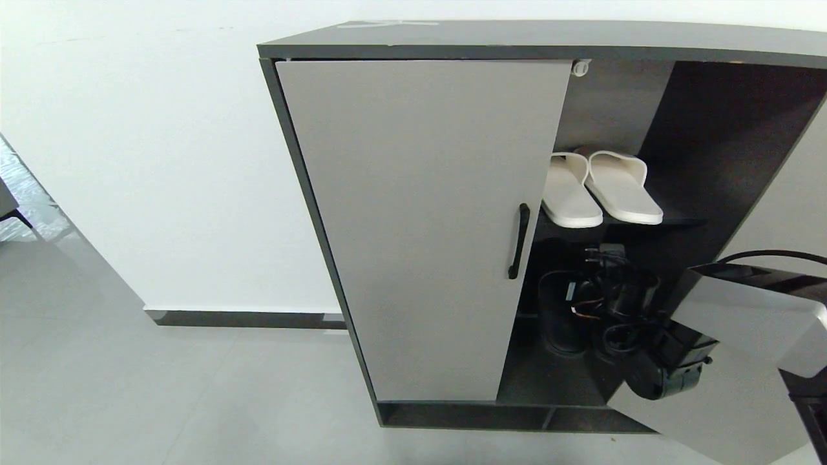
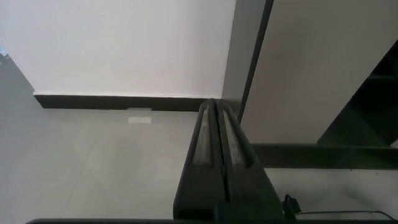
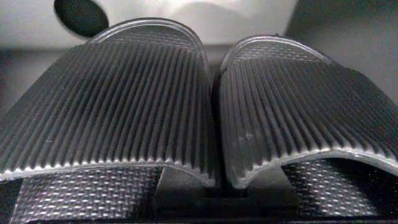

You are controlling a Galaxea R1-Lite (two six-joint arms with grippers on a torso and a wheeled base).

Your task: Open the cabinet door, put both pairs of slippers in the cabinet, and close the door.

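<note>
The dark cabinet (image 1: pixel 517 40) has its left grey door (image 1: pixel 420 226) closed and its right door (image 1: pixel 711 420) swung open. A white pair of slippers (image 1: pixel 597 190) lies on the upper shelf. In the lower compartment the black slippers (image 1: pixel 559 310) rest low, with my right gripper (image 1: pixel 610 300) reaching in on them. In the right wrist view the two ribbed black slippers (image 3: pixel 124 106) lie side by side, and the gripper (image 3: pixel 214 186) is shut on their inner edges. My left gripper (image 2: pixel 214 143) is shut and empty, low over the floor by the cabinet's left corner.
A black handle (image 1: pixel 519 240) runs down the closed door's right edge. White wall and a dark skirting board (image 1: pixel 245 318) lie to the cabinet's left. Grey tiled floor (image 1: pixel 161 400) stretches out in front.
</note>
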